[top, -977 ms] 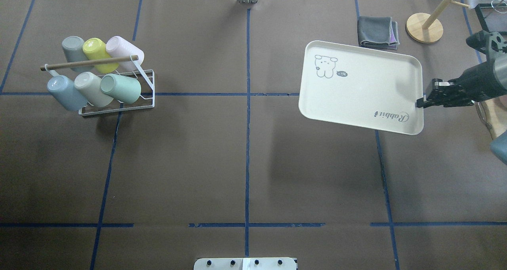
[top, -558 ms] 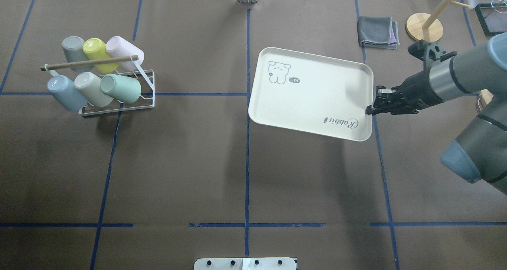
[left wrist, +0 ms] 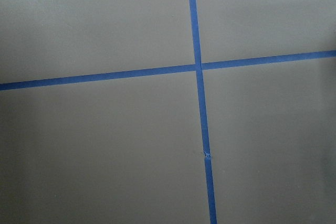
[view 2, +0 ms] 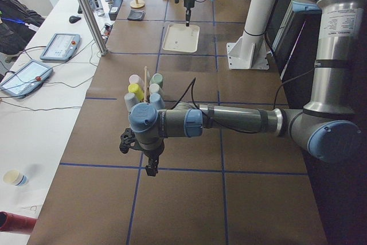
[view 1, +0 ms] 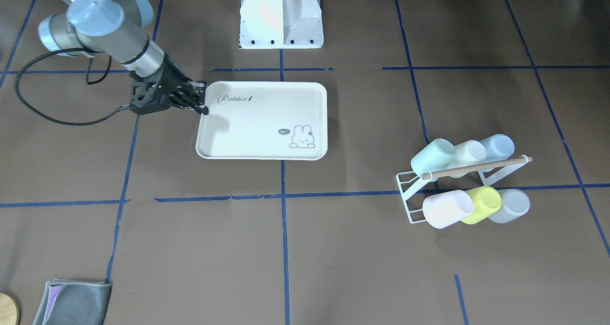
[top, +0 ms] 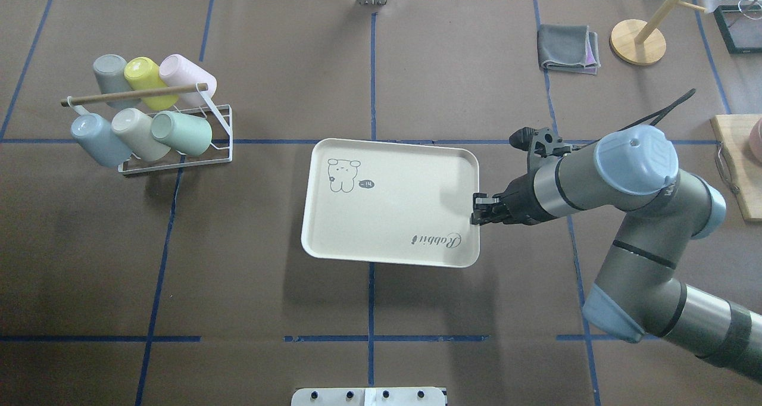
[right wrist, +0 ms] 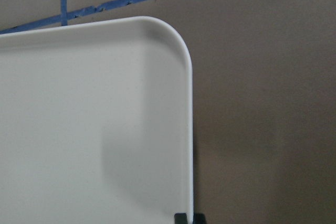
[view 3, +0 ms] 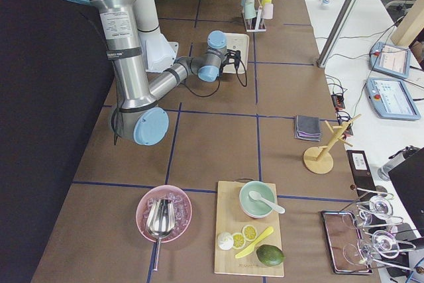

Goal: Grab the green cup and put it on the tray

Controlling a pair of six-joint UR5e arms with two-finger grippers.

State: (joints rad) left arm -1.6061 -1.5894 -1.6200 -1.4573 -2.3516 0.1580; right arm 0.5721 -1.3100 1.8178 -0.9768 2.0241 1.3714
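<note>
The green cup lies on its side in the lower row of a white wire rack at the table's far left, also seen in the front view. My right gripper is shut on the right-hand rim of the tray, near the "Rabbit" script. The tray sits over the table's middle, and its offset shadow suggests it hangs slightly above the surface. In the right wrist view the tray fills the left side. My left gripper shows only in the left side view, low over bare table, and I cannot tell its state.
The rack also holds yellow, pink, grey, blue and cream cups under a wooden rod. A grey cloth and a wooden stand sit at the far right. A cutting board lies at the right edge.
My right arm has carried the tray from the far right to the table's middle and nearer the robot. The tray has turned squarer to the table lines. The cups have not moved.
</note>
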